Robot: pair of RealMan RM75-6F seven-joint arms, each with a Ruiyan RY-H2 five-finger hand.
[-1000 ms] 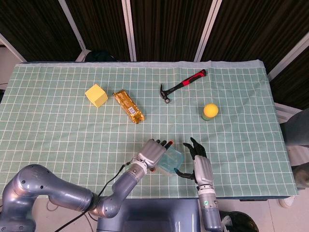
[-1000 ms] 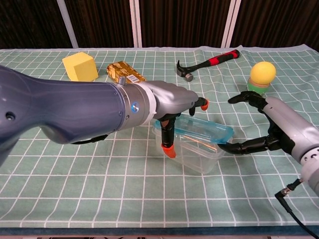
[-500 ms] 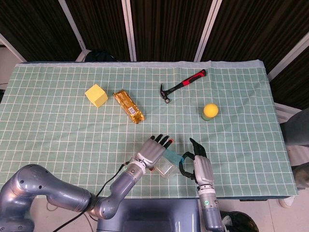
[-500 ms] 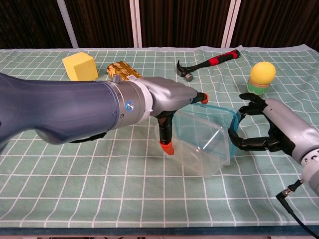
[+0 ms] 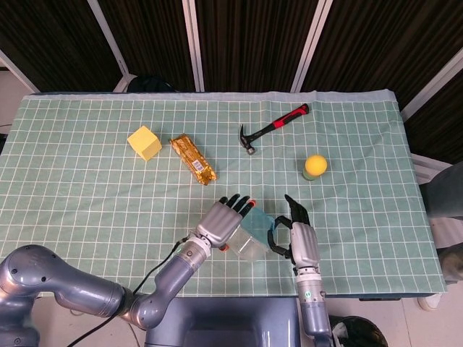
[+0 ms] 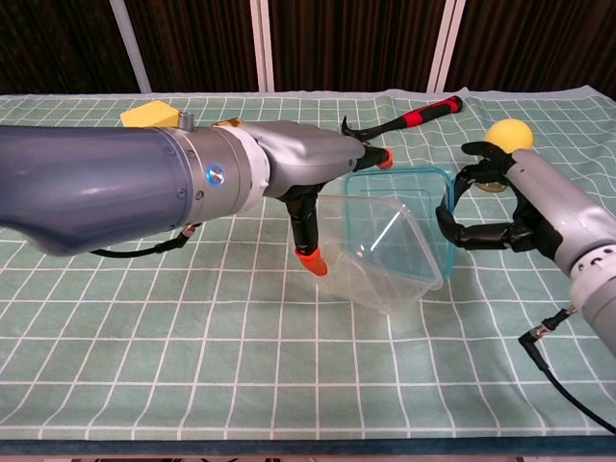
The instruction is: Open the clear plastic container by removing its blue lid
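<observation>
The clear plastic container (image 6: pixel 377 252) is tipped up on its side above the table, its base facing the chest camera. Its blue lid (image 6: pixel 449 227) shows as a rim round the far face; whether it sits fully on the container I cannot tell. My left hand (image 6: pixel 322 173) holds the container from the left, one orange-tipped finger (image 6: pixel 310 258) against its lower left edge and others over the top. My right hand (image 6: pixel 502 210) curls its dark fingers round the lid's right edge. In the head view the container (image 5: pixel 249 237) sits between the left hand (image 5: pixel 223 219) and right hand (image 5: pixel 297 235).
A yellow cube (image 5: pixel 145 142), a gold snack bar (image 5: pixel 193 160) and a red-handled hammer (image 5: pixel 273 127) lie across the back of the green checked cloth. A yellow ball on a green cup (image 5: pixel 315 167) stands behind my right hand. The table's front edge is close.
The container went from lying flat to standing on its side and rose off the cloth. My right hand closed round the lid's edge and both hands moved up.
</observation>
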